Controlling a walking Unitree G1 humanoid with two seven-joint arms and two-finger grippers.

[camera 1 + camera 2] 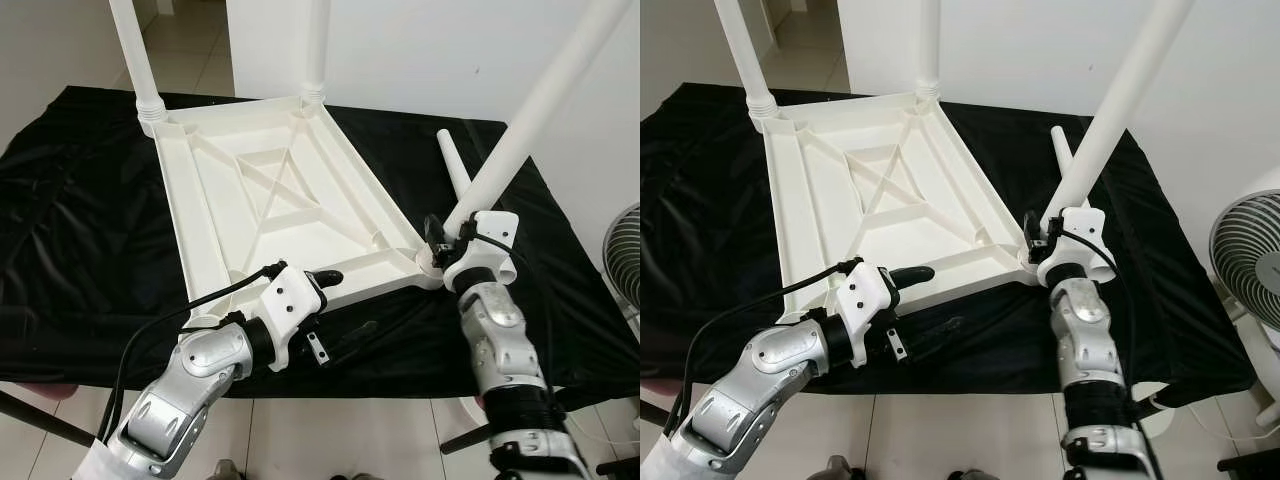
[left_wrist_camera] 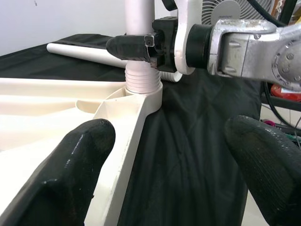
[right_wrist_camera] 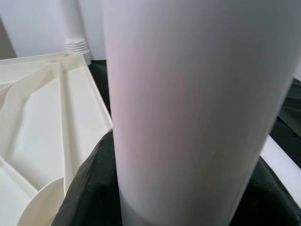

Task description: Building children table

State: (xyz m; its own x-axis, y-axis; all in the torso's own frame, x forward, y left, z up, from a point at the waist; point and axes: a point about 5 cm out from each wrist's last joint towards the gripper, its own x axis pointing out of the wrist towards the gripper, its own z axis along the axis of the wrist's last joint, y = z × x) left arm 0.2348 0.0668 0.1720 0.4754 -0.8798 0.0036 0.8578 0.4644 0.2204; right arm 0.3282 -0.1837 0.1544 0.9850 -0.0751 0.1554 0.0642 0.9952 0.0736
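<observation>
a ribbed white plastic tabletop (image 1: pixel 270 190) is lying upside down on glossy black cloth (image 1: pixel 70 230), the right gripper (image 1: pixel 440 243) clamping a smooth round leg (image 1: pixel 530 120) at its near corner, the left gripper (image 1: pixel 318 312) straddling the near rim, fingers (image 2: pixel 70 165) spread.

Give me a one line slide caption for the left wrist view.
Left tool's fingers straddle the upturned tabletop's rim while the right tool grips a leg at the corner socket.

**My two arms, both forward**

My left gripper (image 1: pixel 322 312) reaches forward and to the right, fingers (image 2: pixel 80 155) spread apart. My right gripper (image 1: pixel 1037 235) is raised ahead, wrist level, fingers clamped tight around what it holds.
</observation>
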